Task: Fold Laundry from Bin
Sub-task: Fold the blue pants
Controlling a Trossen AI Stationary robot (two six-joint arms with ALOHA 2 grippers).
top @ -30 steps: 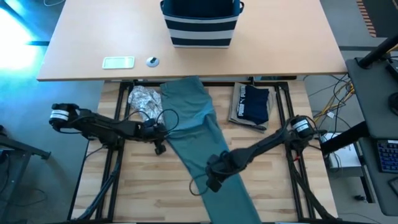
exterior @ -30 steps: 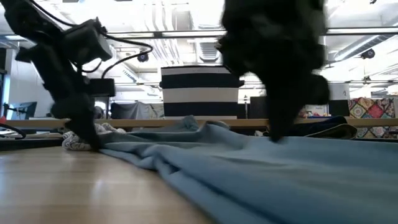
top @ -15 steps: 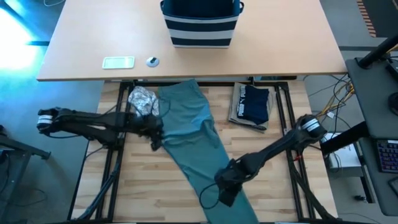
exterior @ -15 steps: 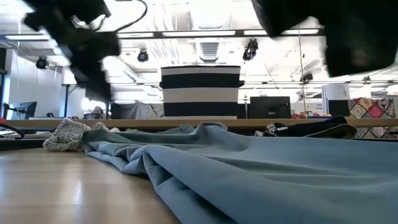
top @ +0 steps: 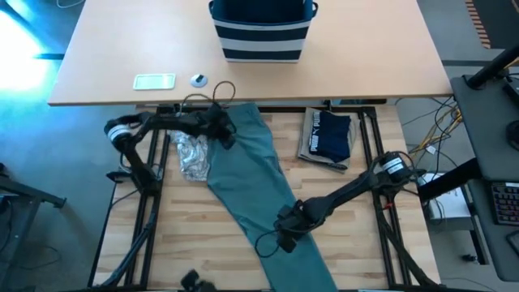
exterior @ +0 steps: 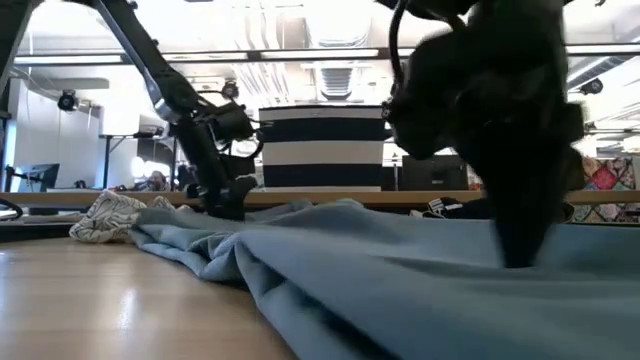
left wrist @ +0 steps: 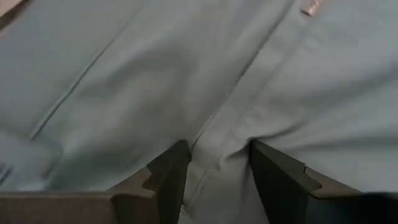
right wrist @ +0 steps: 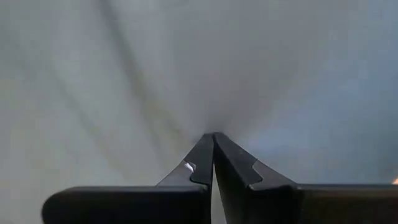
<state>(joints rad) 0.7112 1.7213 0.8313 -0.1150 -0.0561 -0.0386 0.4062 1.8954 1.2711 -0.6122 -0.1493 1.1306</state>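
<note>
teal-green garment [top: 255, 174] is lying lengthwise between the claws, left claw [top: 225, 132] spread over its far end, right claw [top: 285, 229] shut and pressing on its near end.

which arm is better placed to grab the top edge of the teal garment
Left. The left gripper sits at the far end of the teal garment, near the bin, fingers open astride a fold. The right gripper is shut down at its near end.

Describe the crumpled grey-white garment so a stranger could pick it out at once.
Start at the striped navy bin on the far tabletop, then drop to the slatted wooden surface nearer the arms. The grey-white patterned garment lies there against the long teal garment's left edge: the only crumpled, mottled bundle; its neighbours are plain teal and folded navy.
</note>
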